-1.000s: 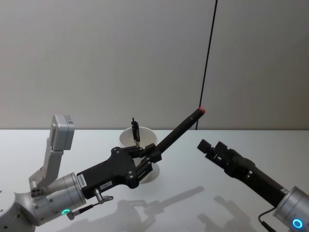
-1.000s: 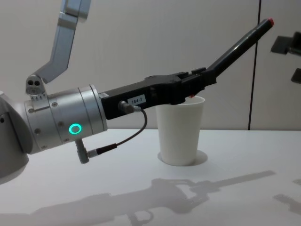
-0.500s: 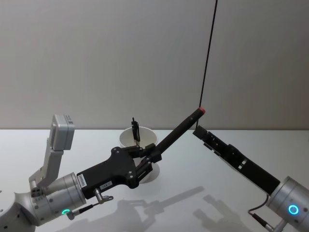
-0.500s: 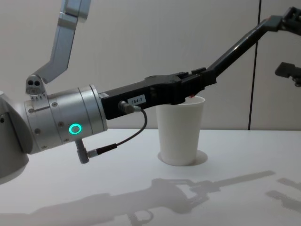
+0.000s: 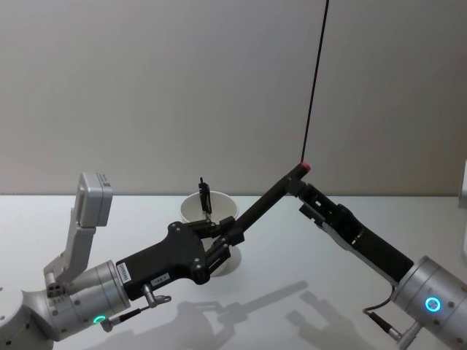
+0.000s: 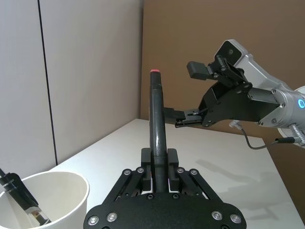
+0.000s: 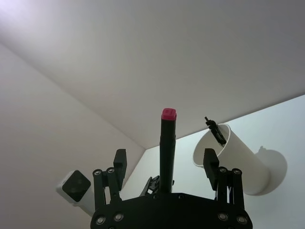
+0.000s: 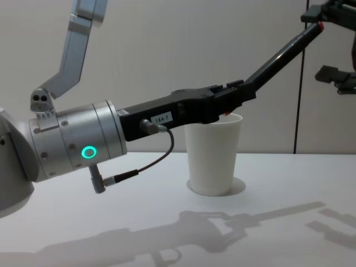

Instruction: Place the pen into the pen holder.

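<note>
Left tool [image 5: 232, 232] clamped on the pen [image 5: 266, 200], whose lower end is hidden in the grip, just beside the pen holder [image 8: 214, 156] rim, above the worktop [image 5: 306, 251]. Right tool [image 7: 164, 162] released, fingers [image 7: 209, 164] straddling the pen's red tip; can't tell if they touch it.

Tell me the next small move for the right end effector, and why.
Probably close the right end effector on the pen: its open fingers straddle the red-tipped end, while the left end effector is clamped on the lower shaft.

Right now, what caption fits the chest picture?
Left gripper holds the tilted pen by the cup; open right gripper flanks its tip.
</note>
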Tool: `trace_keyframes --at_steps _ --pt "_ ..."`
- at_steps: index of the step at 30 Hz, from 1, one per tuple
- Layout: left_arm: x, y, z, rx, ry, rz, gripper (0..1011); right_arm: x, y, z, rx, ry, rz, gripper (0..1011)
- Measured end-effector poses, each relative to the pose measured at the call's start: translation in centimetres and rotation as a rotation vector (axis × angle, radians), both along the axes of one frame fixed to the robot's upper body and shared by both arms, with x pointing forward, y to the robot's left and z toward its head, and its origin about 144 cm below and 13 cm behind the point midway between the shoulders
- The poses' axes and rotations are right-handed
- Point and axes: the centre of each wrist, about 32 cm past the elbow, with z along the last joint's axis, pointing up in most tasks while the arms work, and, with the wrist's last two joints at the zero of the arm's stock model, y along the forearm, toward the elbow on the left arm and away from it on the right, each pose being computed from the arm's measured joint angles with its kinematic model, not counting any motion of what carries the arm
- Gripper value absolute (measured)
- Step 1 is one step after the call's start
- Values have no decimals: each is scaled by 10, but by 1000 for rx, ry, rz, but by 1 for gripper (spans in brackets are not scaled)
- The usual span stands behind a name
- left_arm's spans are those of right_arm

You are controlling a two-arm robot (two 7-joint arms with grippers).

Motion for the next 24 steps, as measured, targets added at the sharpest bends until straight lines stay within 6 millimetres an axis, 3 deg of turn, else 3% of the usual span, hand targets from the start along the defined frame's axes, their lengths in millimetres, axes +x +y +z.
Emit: trace_keyframes --at_steps 24 --pt "0 0 0 0 0 0 201 0 25 11 -1 8 -101 1001"
